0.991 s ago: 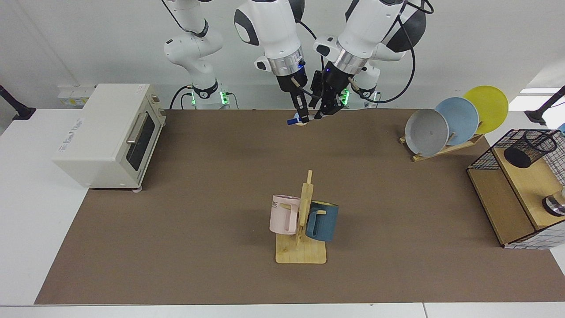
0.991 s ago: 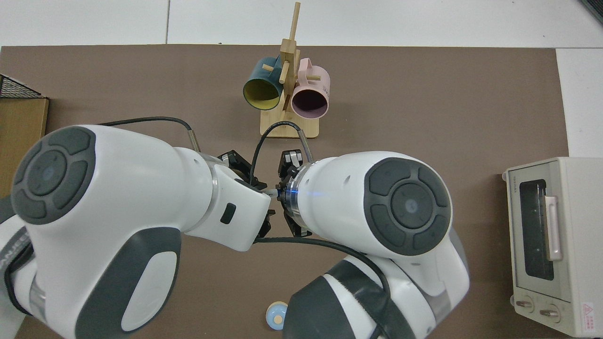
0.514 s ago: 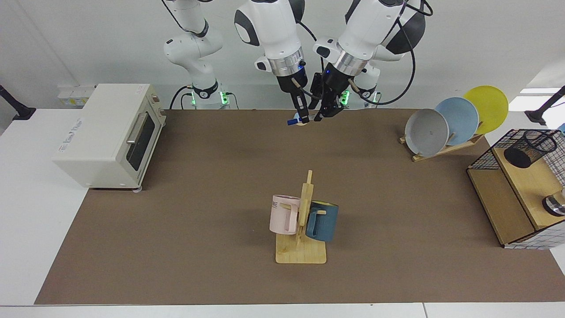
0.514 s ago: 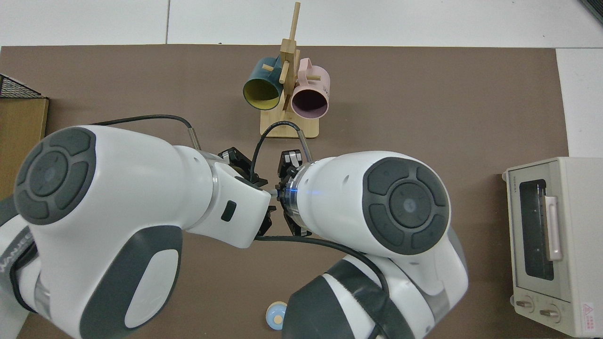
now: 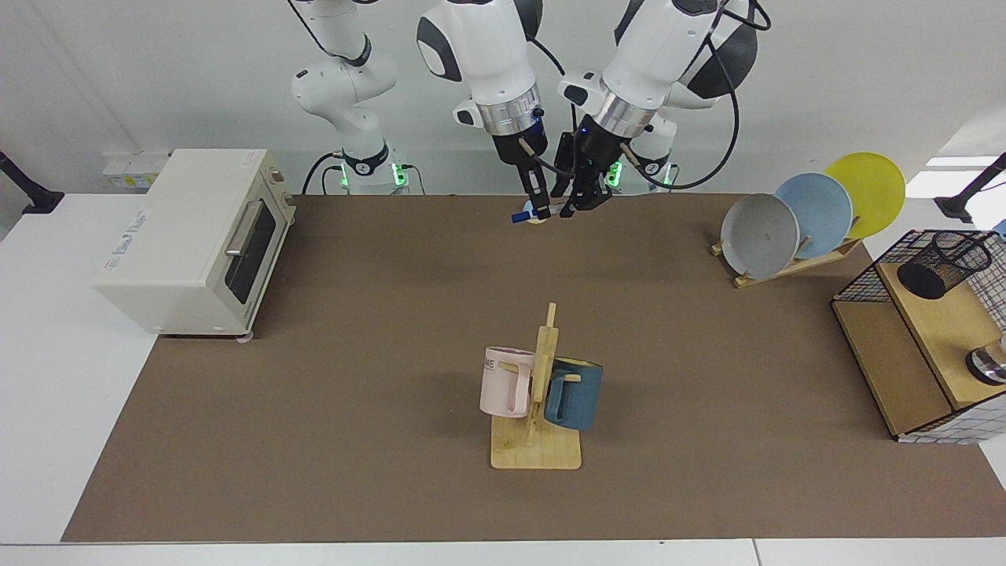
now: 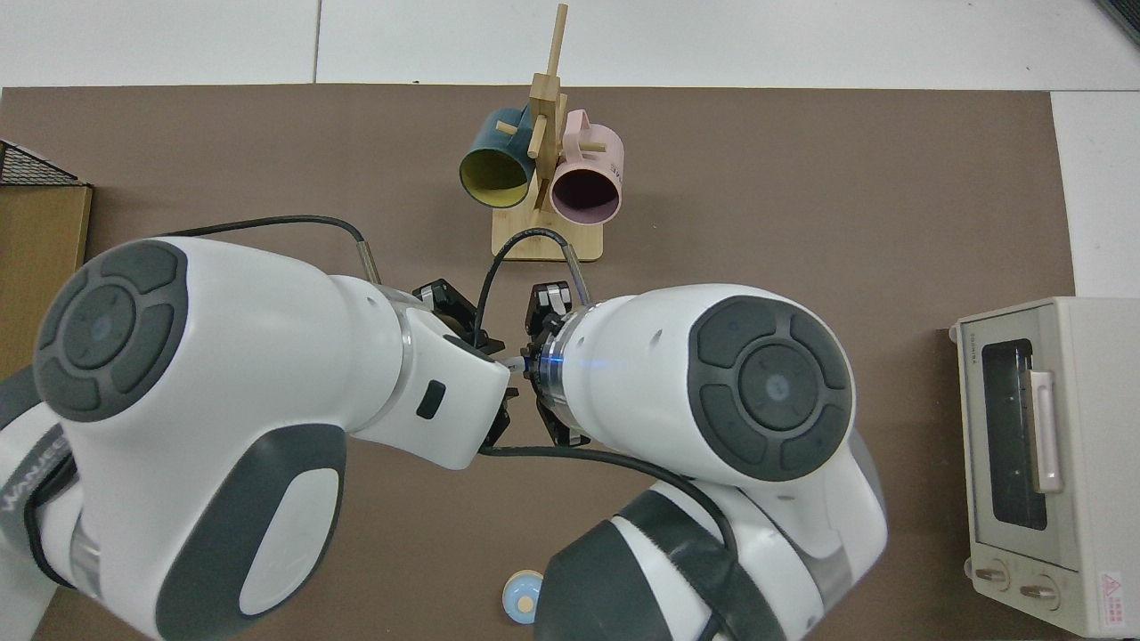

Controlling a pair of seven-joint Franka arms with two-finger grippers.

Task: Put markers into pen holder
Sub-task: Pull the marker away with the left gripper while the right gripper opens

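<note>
At the table's far edge, my right gripper [image 5: 539,209] is shut on a white marker [image 5: 528,214]. The marker is held roughly level above the mat, with its blue cap pointing toward the toaster. My left gripper [image 5: 583,201] sits right beside it with its fingers apart at the marker's white end. From above, both wrists hide the grippers and only a sliver of the marker [image 6: 516,363] shows between them. The black mesh pen holder [image 5: 944,263] stands far off on a wooden shelf inside the wire basket [image 5: 864,275].
A wooden mug tree [image 5: 539,409] with a pink and a blue mug stands mid-mat. The toaster oven [image 5: 196,236] sits on the right arm's side. A plate rack [image 5: 809,216] sits near the basket. A small pale round disc [image 6: 524,599] lies on the mat below the grippers.
The left arm's wrist has sunk slightly and edged toward the plate rack. The right gripper and the marker have stayed in place.
</note>
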